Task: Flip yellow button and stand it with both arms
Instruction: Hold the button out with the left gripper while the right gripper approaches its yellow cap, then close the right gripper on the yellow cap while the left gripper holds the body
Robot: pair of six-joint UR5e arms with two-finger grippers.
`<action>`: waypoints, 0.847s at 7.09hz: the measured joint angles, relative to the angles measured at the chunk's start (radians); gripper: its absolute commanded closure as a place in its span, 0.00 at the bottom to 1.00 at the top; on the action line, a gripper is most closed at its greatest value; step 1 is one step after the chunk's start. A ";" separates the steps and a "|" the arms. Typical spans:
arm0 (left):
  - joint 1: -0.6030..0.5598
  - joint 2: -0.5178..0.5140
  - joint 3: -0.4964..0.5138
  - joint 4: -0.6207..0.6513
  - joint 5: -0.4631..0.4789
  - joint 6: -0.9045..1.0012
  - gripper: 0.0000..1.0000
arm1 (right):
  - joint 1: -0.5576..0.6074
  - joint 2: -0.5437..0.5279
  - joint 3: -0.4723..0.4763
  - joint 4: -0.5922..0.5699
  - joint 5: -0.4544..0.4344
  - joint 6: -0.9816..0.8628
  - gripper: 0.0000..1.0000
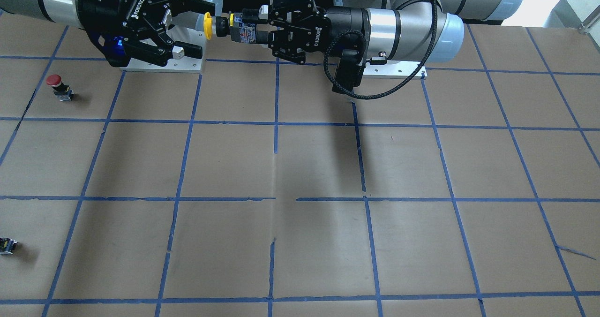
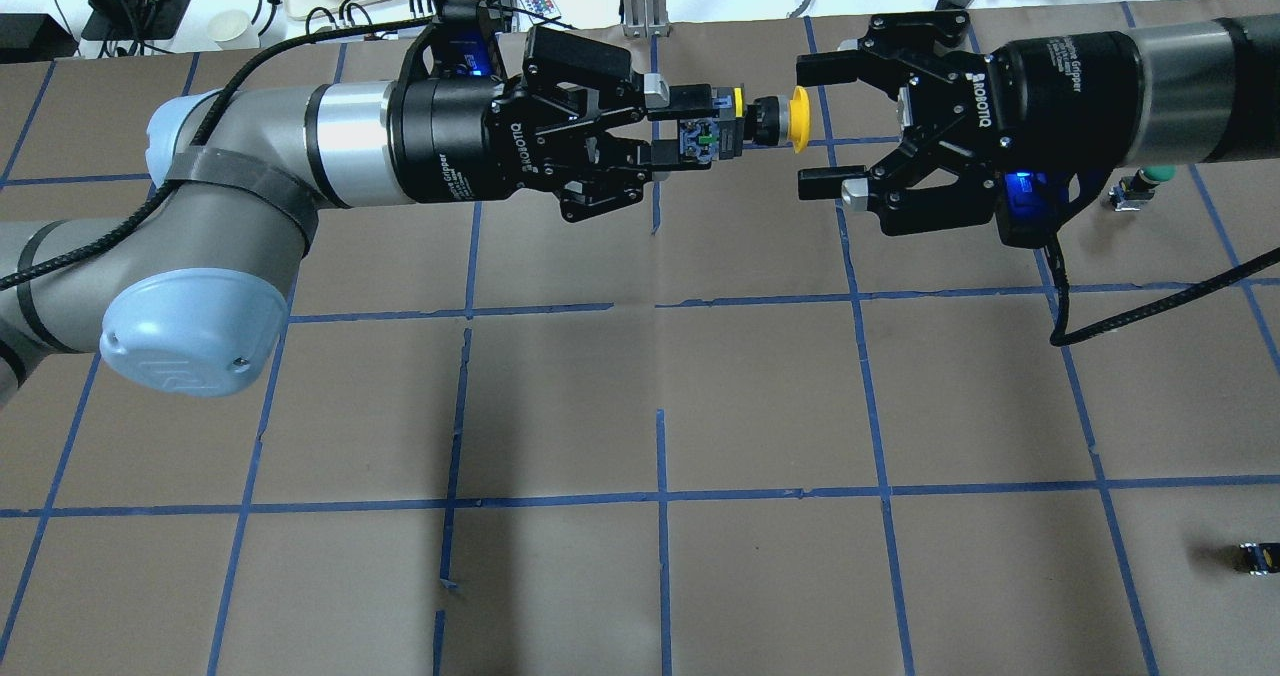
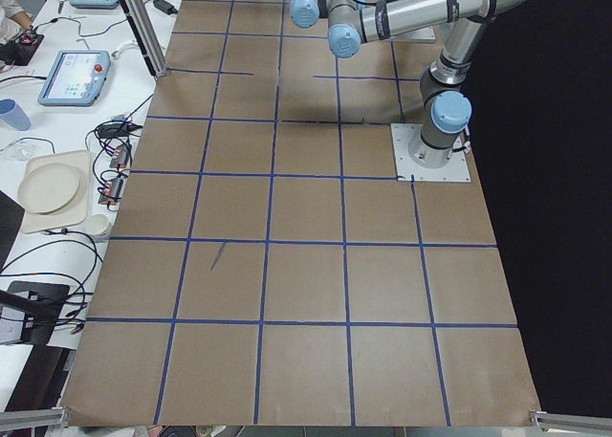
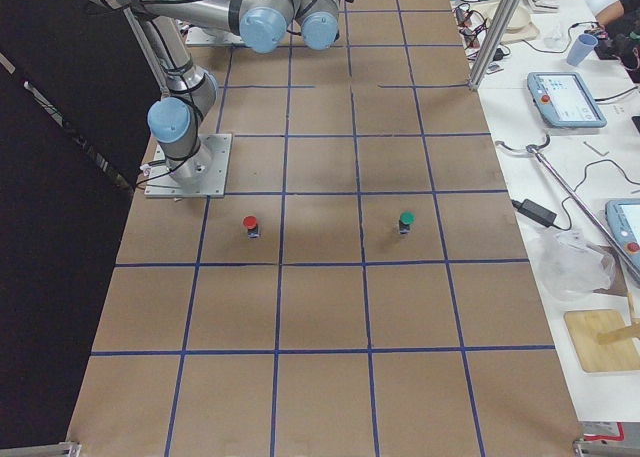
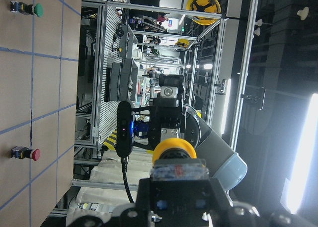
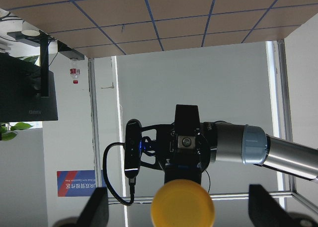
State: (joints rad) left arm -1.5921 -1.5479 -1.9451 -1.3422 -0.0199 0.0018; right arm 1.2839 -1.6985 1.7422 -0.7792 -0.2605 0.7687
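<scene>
The yellow button point(image 2: 775, 119) hangs level in the air above the table's far side, its yellow cap point(image 1: 207, 26) pointing at my right gripper. My left gripper point(image 2: 690, 141) is shut on the button's grey-blue contact block point(image 1: 243, 28). My right gripper point(image 2: 820, 126) is open, with its fingertips on either side of the cap and not touching it. The left wrist view shows the cap point(image 5: 174, 148) beyond the block. The right wrist view shows the cap point(image 6: 182, 204) between my open fingers point(image 6: 97, 209).
A red-capped button point(image 1: 56, 83) and a green-capped button point(image 2: 1140, 184) stand on the brown, blue-taped table on my right side. The red-capped button's dark block shows at the top view's right edge. Arm base plates point(image 1: 396, 71) sit at the robot's side.
</scene>
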 measured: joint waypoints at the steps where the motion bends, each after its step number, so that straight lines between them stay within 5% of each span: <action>1: 0.000 0.000 0.000 0.000 0.000 -0.002 0.97 | 0.002 -0.012 0.000 0.005 0.001 0.005 0.00; 6: 0.001 0.006 -0.001 0.003 0.000 -0.012 0.97 | 0.009 -0.027 0.009 0.010 0.005 0.006 0.08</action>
State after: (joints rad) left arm -1.5909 -1.5419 -1.9462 -1.3393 -0.0199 -0.0104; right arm 1.2929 -1.7251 1.7509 -0.7690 -0.2557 0.7747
